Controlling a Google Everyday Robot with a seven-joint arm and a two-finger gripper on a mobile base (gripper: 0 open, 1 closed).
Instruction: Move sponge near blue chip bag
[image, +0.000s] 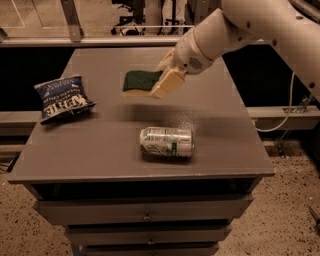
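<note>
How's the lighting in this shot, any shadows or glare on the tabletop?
Camera view: dim, warm light overall. The end effector, over the back half of the table, grips the sponge in the air, and a soft shadow lies on the tabletop beneath them. Camera view: a faint speckled sheen shows behind the can's right end, with a darker shadow along its near side.

The gripper (161, 84) is hovering over the back half of the grey table (225, 125), its pale fingers pinching one end of the sponge (140, 81), which is sticking out sideways from the jaws, dark green face up. The blue chip bag (63, 98) is lying well beyond the sponge's free end; a drink can (166, 143) is lying on its side in front of the jaws
</note>
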